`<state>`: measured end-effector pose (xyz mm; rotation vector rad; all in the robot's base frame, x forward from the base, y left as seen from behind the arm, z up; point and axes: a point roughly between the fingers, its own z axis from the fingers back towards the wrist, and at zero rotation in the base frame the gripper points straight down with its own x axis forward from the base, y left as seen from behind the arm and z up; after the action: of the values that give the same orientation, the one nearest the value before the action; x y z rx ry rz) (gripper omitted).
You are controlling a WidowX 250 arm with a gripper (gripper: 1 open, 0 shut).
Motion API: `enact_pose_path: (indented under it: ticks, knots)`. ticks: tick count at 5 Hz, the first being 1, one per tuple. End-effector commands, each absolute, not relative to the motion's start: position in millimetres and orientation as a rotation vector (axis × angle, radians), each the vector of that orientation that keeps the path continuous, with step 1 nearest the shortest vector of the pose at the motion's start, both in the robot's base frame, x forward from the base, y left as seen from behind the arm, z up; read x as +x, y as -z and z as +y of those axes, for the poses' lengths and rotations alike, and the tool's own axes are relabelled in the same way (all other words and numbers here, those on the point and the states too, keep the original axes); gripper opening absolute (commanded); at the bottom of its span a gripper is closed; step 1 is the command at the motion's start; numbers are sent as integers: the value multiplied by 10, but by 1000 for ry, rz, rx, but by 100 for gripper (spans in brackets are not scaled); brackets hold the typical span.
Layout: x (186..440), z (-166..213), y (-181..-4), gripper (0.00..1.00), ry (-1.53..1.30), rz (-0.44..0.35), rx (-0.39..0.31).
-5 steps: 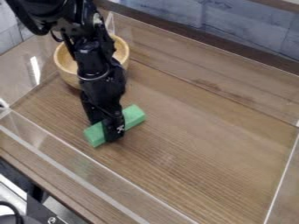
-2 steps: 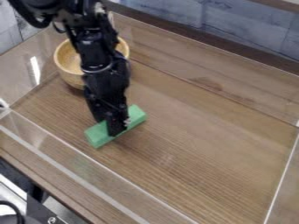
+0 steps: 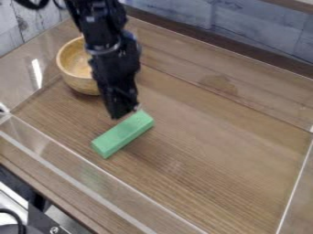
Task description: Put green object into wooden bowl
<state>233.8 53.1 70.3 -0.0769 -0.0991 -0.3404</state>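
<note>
Camera view, then, and from where I stand the green object (image 3: 123, 135) lies flat on the worktop (image 3: 221, 151), nearer its left edge, as the camera sees it, than its right. The wooden bowl (image 3: 75, 73) sits beyond it, towards the far left corner, partly behind the arm (image 3: 104, 41). The tool (image 3: 119, 111) is closed, its tip just behind the block, and I see nothing of the block between its fingers; the whole green top shows, so I take it to be closed on nothing.

As for handling, the block looks light and stiff, foam or plastic perhaps, though I can't tell which from its plain, even surface. It doesn't strike me as fragile. If it is smooth plastic it could slip; if foam, it should give a little and grip well. Its long shape is what matters: it lies slantwise, so I'd take it across the narrow width, one finger on each long side, right at the middle. Held near an end, it would probably droop or swivel and might catch the bowl's rim.

To my eye the pick is still to be made: the tool would need to open, line up with those long sides and go low enough for a deep hold.
</note>
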Motion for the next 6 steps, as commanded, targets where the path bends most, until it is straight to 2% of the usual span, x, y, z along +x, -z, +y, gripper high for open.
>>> enact_pose_path:
  ticks: [1,2,3,4,6]
  knots:
    - [2448,639,-860,0,336,-167,-52]
    - [2446,659,-716,100,364,-158,-54]
    - [2332,523,-623,100,373,-149,-56]
    - [2246,446,-679,0,350,-159,-54]
    - [2323,454,-743,0,328,-163,-57]
